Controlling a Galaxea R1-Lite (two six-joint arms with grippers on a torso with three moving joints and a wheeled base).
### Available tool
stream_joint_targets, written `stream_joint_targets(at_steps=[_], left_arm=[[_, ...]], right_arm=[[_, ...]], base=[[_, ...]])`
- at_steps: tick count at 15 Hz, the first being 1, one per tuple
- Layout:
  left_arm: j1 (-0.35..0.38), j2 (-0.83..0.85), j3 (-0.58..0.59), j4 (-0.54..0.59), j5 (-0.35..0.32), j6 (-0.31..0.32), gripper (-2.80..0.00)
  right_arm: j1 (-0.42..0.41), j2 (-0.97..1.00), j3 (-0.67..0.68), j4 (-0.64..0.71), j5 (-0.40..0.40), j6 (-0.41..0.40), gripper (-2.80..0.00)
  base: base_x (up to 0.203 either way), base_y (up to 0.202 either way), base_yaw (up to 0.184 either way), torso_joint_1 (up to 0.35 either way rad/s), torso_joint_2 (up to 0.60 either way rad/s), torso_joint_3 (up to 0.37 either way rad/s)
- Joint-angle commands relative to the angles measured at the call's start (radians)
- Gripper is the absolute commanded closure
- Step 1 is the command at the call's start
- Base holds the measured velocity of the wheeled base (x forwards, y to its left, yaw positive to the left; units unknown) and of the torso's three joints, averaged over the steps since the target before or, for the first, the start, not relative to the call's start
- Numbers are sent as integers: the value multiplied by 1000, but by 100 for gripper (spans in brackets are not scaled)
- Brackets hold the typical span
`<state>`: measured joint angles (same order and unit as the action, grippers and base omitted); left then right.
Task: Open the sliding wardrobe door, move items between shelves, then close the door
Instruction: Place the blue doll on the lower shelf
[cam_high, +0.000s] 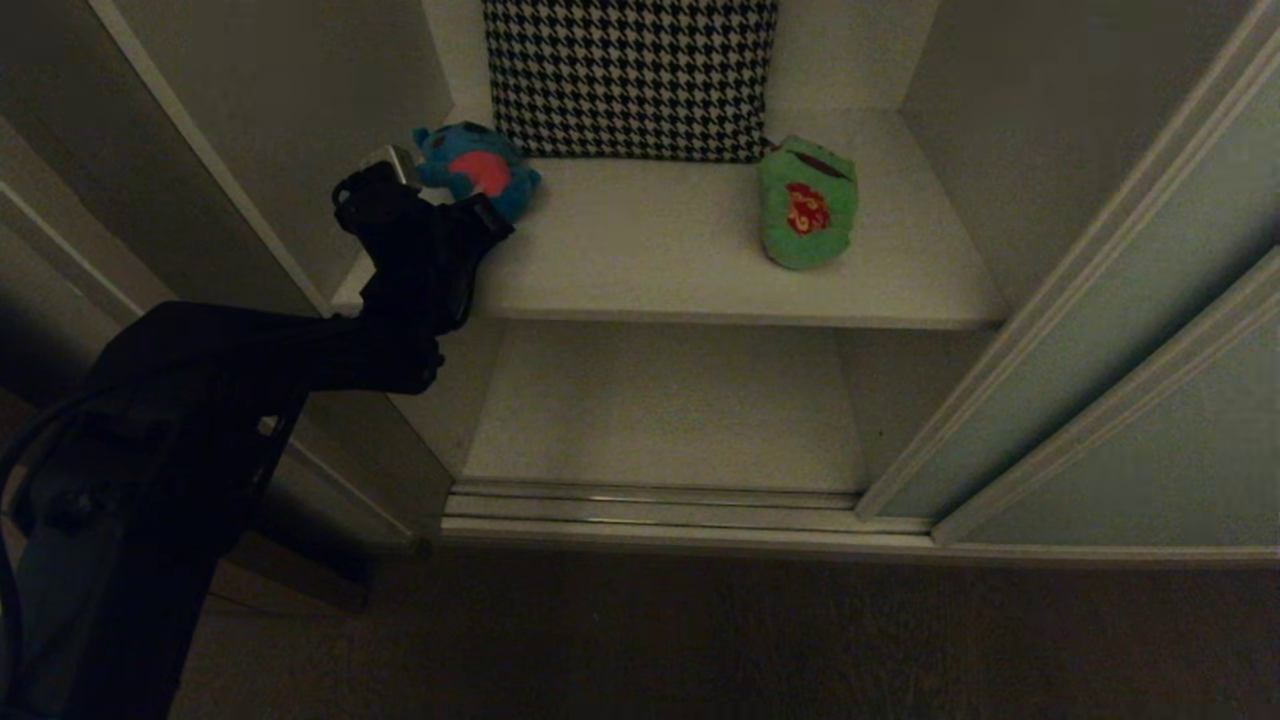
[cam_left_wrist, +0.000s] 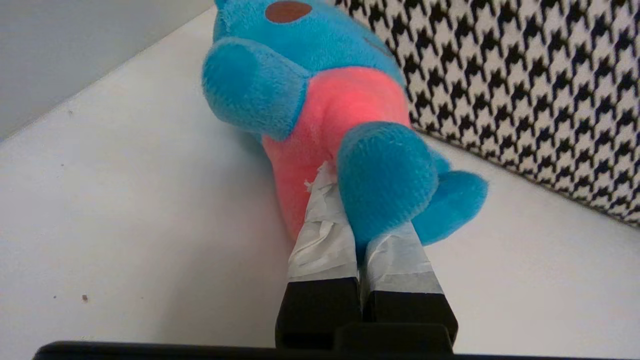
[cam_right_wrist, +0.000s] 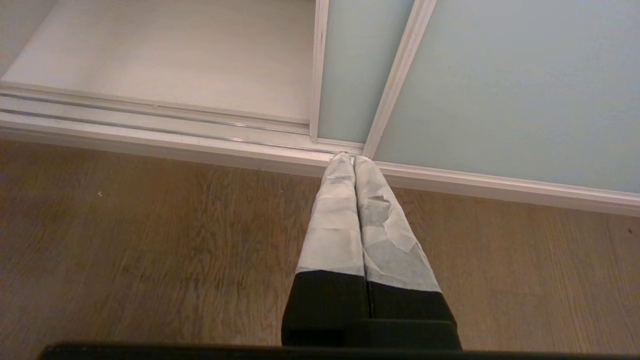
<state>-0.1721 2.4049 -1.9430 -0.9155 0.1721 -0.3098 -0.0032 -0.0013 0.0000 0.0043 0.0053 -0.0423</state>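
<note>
Left claw on upper shelf at left end, taped fingers pinched together on lower part of blue bear. Bear lies just beside houndstooth cushion, which leans on back wall. Green frog on same shelf, right side, well apart from bear. Lower shelf below. Sliding wardrobe door pushed right, opening exposed. Right claw pressed together, holding nothing, above wooden floor near door track.
</note>
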Motion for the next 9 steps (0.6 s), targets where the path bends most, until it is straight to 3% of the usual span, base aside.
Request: stream_joint_targets(at_steps=[1,4,9], left_arm=[[1,-31,1,-4,0,-3,0],[0,-118,6,28,8,-6,0],[-27,-362,65,256,-1,28,0]], right_arm=[[0,0,2,0,1,-1,0],[0,0,2,0,1,-1,0],[0,0,1,0,1,-1,0]], base=[[0,0,0,0,0,0],[0,0,0,0,0,0],[0,0,0,0,0,0]])
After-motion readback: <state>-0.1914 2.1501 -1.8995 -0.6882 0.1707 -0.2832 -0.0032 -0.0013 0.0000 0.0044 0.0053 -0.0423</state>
